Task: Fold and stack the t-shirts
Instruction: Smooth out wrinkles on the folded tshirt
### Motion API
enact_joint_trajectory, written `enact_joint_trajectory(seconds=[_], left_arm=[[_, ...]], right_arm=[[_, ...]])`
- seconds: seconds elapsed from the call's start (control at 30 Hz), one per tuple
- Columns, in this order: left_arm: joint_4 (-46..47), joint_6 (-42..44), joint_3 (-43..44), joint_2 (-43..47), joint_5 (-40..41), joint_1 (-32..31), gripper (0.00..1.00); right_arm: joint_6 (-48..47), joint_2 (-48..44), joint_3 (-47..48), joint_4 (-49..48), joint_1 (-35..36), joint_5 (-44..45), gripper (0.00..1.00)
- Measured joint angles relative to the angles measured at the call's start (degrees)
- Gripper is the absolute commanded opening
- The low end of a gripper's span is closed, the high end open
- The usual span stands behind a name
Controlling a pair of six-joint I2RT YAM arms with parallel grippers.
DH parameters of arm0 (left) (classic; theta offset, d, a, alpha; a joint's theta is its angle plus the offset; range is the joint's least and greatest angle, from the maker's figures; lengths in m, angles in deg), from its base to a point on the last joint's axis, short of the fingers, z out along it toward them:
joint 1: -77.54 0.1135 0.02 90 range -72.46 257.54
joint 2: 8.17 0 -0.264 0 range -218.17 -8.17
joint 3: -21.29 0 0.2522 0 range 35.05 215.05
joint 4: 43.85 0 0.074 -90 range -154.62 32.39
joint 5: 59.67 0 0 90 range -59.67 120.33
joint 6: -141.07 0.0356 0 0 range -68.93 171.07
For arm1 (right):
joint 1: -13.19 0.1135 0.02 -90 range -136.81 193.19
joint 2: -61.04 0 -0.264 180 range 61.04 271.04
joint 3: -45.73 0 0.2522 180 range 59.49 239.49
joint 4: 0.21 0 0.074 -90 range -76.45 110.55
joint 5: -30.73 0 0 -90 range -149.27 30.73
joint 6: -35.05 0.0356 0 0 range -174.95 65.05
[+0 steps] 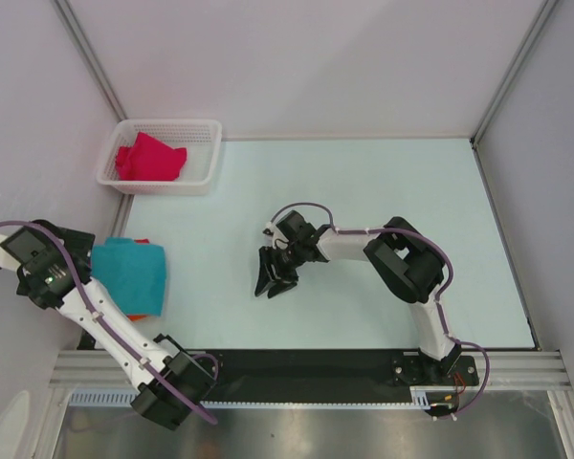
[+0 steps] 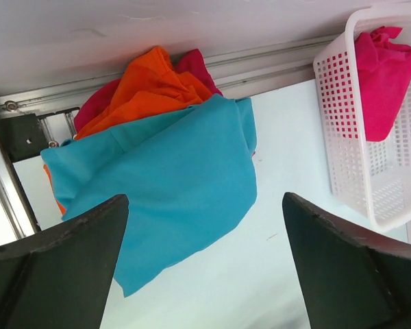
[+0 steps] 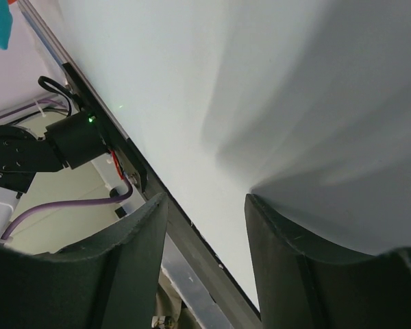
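A teal-blue t-shirt (image 2: 171,178) lies loosely folded on top of an orange t-shirt (image 2: 147,86), with a magenta-red one (image 2: 99,103) showing under both. The pile (image 1: 129,273) sits at the table's left edge. My left gripper (image 2: 205,260) is open and empty, its jaws wide apart just off the teal shirt's edge; from above, the left gripper (image 1: 79,251) is left of the pile. Another magenta shirt (image 1: 151,158) lies crumpled in the white basket (image 1: 206,167). My right gripper (image 1: 273,277) hangs open and empty over bare table near the middle.
The white lattice basket (image 2: 397,199) stands at the table's far left corner, close to the pile. The right gripper (image 3: 207,226) looks toward the table's front rail (image 3: 123,157) and the left arm's base (image 3: 27,147). Walls close in the table's left, back and right sides.
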Motion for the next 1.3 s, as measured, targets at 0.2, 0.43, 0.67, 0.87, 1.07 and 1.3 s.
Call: enact_joint_trajectory(seconds=[0.2,0.43,0.67,0.87,1.07,1.3], left_arm=[[0.50,-0.61,0.00,0.22,-0.61,0.02,1.00],[9.11,-1.46,-5.44,-3.02,-10.95,-2.64,1.00],[16.20,-1.53,-9.31,-18.67,-17.59,-12.87,0.99],[14.95,-2.23,-9.94,-20.96,-13.09,-12.17,1.00],[13.81,-1.84,-10.54,-18.53,-9.01,-5.14,1.00],[13.57,0.02,-12.72,-18.25,-8.26,-0.04,1.00]], right_arm=[[-0.11,0.00,-0.11,-0.07,-0.04,-0.11,0.54],[-0.07,0.02,-0.09,-0.04,-0.04,-0.09,0.54],[0.17,0.50,0.48,0.00,0.07,-0.11,0.53],[0.44,0.63,0.55,0.02,0.04,-0.09,0.53],[0.44,0.74,0.72,0.26,0.02,-0.13,0.53],[0.46,1.07,1.01,0.44,0.00,-0.37,0.53]])
